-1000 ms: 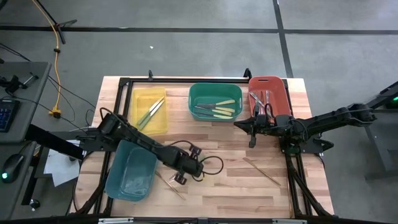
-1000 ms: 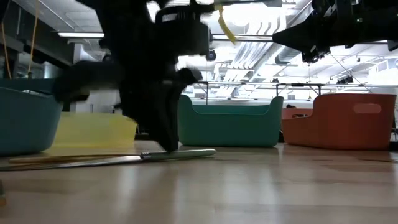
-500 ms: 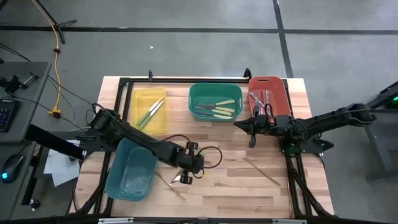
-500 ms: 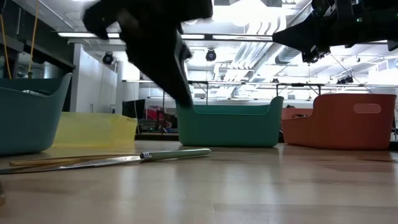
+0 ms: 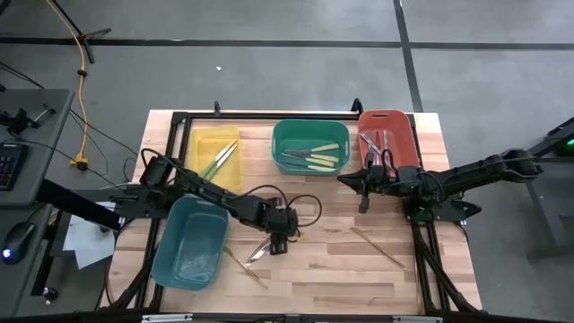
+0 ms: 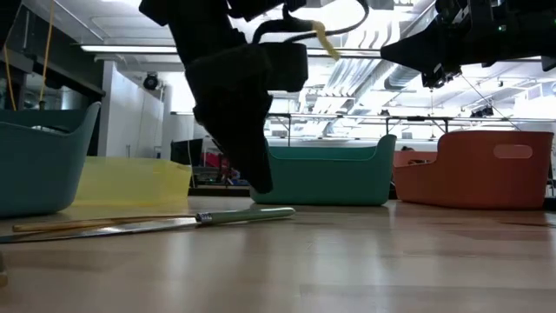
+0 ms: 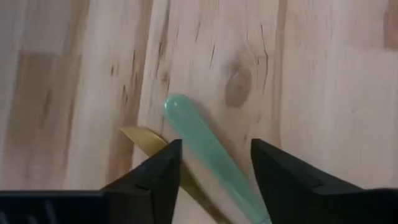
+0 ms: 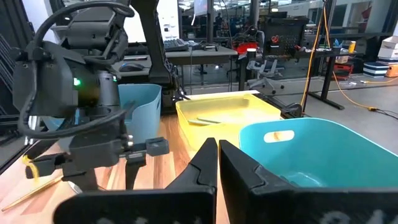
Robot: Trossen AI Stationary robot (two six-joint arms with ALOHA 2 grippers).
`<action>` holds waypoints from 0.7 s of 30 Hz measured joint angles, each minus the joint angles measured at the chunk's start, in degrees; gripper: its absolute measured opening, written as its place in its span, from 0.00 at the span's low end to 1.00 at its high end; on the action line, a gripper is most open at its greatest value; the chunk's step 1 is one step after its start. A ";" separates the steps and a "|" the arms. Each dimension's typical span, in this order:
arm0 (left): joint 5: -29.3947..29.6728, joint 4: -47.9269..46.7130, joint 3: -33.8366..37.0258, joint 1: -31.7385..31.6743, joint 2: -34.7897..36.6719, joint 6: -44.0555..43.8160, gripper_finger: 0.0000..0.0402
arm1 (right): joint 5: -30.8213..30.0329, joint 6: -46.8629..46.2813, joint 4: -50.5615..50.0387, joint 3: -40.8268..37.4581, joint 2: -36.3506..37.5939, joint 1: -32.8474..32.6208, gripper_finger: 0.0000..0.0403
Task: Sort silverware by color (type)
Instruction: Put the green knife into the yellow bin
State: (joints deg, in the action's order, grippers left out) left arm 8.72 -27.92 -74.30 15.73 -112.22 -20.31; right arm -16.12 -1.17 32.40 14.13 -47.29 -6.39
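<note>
The silverware still to be sorted lies on the pale wooden tabletop [image 5: 332,269]: a knife with a light-green handle and silver blade [image 6: 208,217] rests flat near the front, beside the teal plastic bin [image 5: 190,244], with a thin gold-coloured metal utensil [image 6: 82,223] just alongside it, and another slim gold-coloured metal piece [image 5: 377,247] lies well apart on the right side. The sorted pieces sit by type: yellow-handled ones in the green rectangular bin [image 5: 309,127], green-handled ones in the yellow bin [image 5: 199,152], grey ones in the red bin [image 5: 405,152]. The left gripper [image 7: 214,171] hangs directly over the green handle with its jaws spread wide and nothing between them; the wrist view shows the handle running between the two dark fingers [image 7: 158,177], which reads as lining up for a pinch on the handle rather than the thin blade. The right gripper [image 8: 217,158] waits above the table near the red bin, jaws clenched together and empty, probably parked clear of the left arm's reach. Compared with a second ago, the left gripper has shifted slightly toward the table's centre and its jaws have gone from closed to spread, while the knife has barely moved and the right arm has not moved at all.
</note>
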 joint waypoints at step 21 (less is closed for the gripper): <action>-2.82 1.10 -0.15 0.13 -4.02 -10.30 0.38 | -0.02 -0.07 0.00 0.02 0.02 0.02 0.00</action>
State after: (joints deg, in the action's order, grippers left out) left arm 5.90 -26.82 -74.46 15.86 -116.25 -30.61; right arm -16.14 -1.23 32.40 14.15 -47.27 -6.37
